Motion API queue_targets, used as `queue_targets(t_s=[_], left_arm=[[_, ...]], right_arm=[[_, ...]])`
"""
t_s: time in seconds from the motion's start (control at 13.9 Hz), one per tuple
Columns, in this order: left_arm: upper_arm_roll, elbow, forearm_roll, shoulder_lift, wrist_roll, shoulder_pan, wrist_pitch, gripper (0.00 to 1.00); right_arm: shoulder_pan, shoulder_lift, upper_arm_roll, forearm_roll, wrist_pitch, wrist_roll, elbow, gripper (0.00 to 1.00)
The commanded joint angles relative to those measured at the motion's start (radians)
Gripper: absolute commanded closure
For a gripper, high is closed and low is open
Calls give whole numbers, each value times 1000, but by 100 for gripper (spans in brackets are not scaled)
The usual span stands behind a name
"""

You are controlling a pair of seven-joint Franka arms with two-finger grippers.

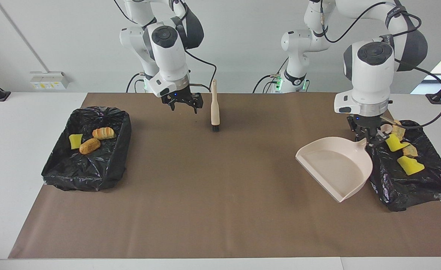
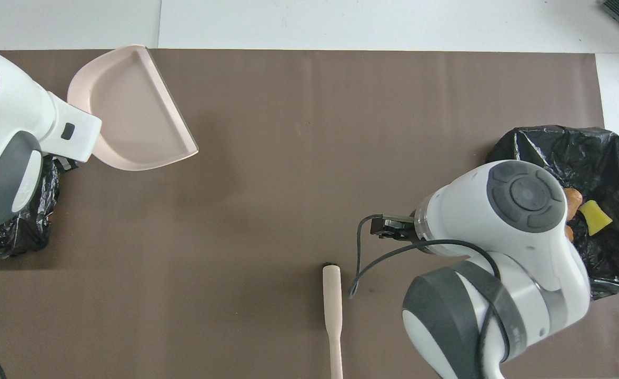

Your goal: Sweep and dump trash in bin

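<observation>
The pale pink dustpan [image 1: 335, 168] is empty and tilted beside the black-lined bin [image 1: 411, 191] at the left arm's end; it also shows in the overhead view [image 2: 130, 110]. My left gripper [image 1: 368, 138] is shut on its handle. That bin holds several trash scraps, among them a yellow wedge [image 1: 410, 165] and a brown lump [image 1: 410, 150]. The other black-lined bin [image 1: 85, 176] holds a yellow wedge [image 1: 75, 141], a striped bread lump [image 1: 103, 132] and a brown lump [image 1: 89, 146]. My right gripper [image 1: 183, 105] is open and empty, well above the mat beside the beige-handled brush [image 1: 215, 108].
The brush [image 2: 332, 300] lies flat on the brown mat [image 1: 213, 195], bristles pointing away from the robots. No scraps lie on the mat. White table [image 1: 18, 150] surrounds the mat. In the overhead view the right arm covers part of its bin [image 2: 562, 145].
</observation>
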Motion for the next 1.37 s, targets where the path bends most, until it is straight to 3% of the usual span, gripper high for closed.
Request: queue_targets(t_s=[0.0,0.14,0.43,0.65,0.79,1.01,1.3], left_arm=[[18,5,-123,-7,-232,-106,-42,100],[18,13,-180,31,-457,-194,-30,100],[18,63,-320,151,-789,-318,24,100],[18,56,-426,191,-1065,-396,140,100],[18,56,-430,206,-1141,-438,165,100],[20,107,-420,292,-1211,-518,165,100],[29,331,-415,490,-1339,-561,133,100]], right_arm=[[-60,-2,6,-26,-36,-60,60,0],[-72,-16,-18,-28,-60,-109,82,0],[16,-20,-251,-54,-103,-268,172,0],[23,-20,-360,-93,-241,-386,288,0],[27,-19,-390,-191,-289,-489,318,0],[119,-45,-530,-144,-315,-494,286,0],[83,-47,-496,-141,-312,-500,284,0]])
